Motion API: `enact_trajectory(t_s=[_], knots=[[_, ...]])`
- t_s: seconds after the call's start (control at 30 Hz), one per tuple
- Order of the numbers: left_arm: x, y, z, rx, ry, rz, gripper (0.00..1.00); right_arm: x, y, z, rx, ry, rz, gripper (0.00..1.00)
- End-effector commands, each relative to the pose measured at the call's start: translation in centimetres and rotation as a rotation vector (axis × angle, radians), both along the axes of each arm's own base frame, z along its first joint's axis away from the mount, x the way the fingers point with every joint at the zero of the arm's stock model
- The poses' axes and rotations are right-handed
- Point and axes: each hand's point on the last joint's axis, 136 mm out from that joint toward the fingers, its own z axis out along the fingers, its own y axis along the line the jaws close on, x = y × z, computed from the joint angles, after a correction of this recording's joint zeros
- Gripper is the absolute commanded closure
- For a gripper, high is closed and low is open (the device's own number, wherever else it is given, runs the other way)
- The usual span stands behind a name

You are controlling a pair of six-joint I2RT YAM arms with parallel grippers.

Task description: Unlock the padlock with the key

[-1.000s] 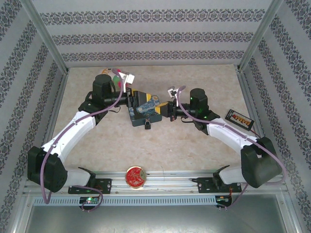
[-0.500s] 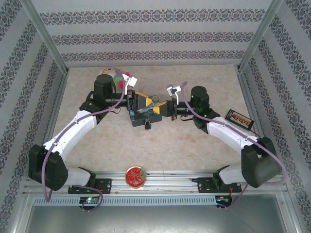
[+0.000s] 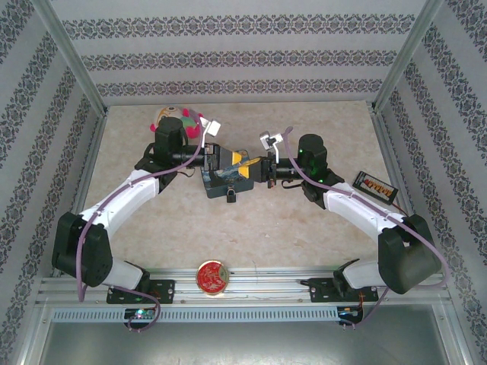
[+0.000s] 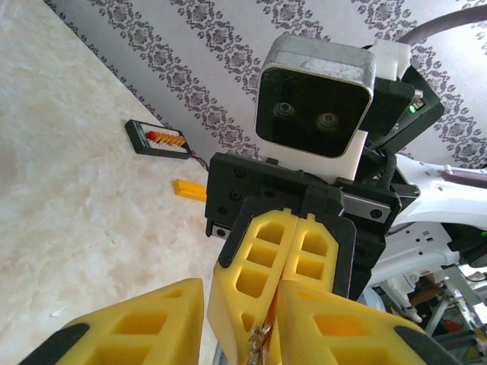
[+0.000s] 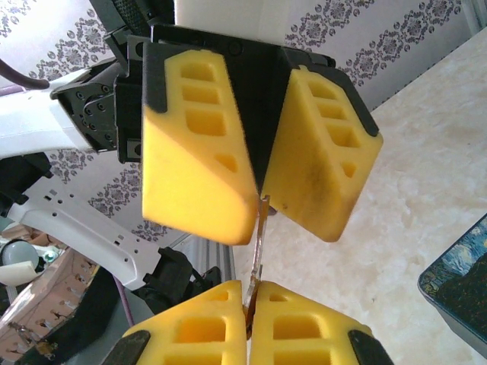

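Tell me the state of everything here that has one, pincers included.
right pincer, shut on the key
left pincer, pads nearly together round the key's far end, grip unclear
blue tin, lid looks shut
padlock, at the tin's near edge, no key in it

Padlock (image 3: 230, 196): tiny, dark grey, at near edge of blue tin (image 3: 216, 182); shackle too small to judge. Key (image 5: 258, 247): thin silvery strip, edge-on, near-upright, one end pinched by right gripper, left gripper (image 5: 261, 196) still closing round the other.
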Motion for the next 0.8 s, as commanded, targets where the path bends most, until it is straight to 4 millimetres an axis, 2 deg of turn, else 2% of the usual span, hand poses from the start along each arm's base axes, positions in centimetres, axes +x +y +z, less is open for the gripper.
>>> enact_trajectory(t_s=[0.0,0.2,0.27,0.3,0.33,0.4,0.47,0.57,0.63,0.77], knots=[[-0.5,-0.6,0.5,-0.037,-0.022,-0.049,0.8,-0.3,0.6,1.7,0.032,-0.066,0.03,1.0],[-0.6,-0.6,0.2,-0.033,-0.005,-0.051,1.0,-0.1,0.6,1.5,0.03,-0.064,0.02,1.0],[-0.5,-0.6,0.1,-0.031,-0.003,-0.048,1.0,0.1,0.6,1.4,0.028,-0.061,0.008,1.0],[-0.5,-0.5,0.2,-0.029,-0.007,-0.04,1.0,0.4,0.5,1.3,0.025,-0.054,-0.009,0.83],[-0.4,-0.5,0.2,-0.025,-0.01,-0.032,1.0,0.7,0.3,1.2,0.023,-0.046,-0.026,0.71],[-0.1,-0.3,0.1,-0.007,-0.023,0.002,1.0,1.2,0.0,0.9,0.019,-0.018,-0.064,0.57],[0.1,0.0,0.0,0.016,-0.041,0.039,1.0,2.0,-0.6,0.3,0.017,0.027,-0.115,0.49],[0.7,0.5,0.0,0.045,-0.064,0.103,1.0,2.3,-1.1,-0.4,0.018,0.089,-0.154,0.47],[1.0,0.7,-0.1,0.051,-0.07,0.127,1.0,2.5,-1.6,-1.0,0.015,0.12,-0.199,0.5],[1.5,0.8,-0.3,0.05,-0.054,0.153,1.0,2.9,-2.5,-1.5,0.028,0.16,-0.308,0.48]])
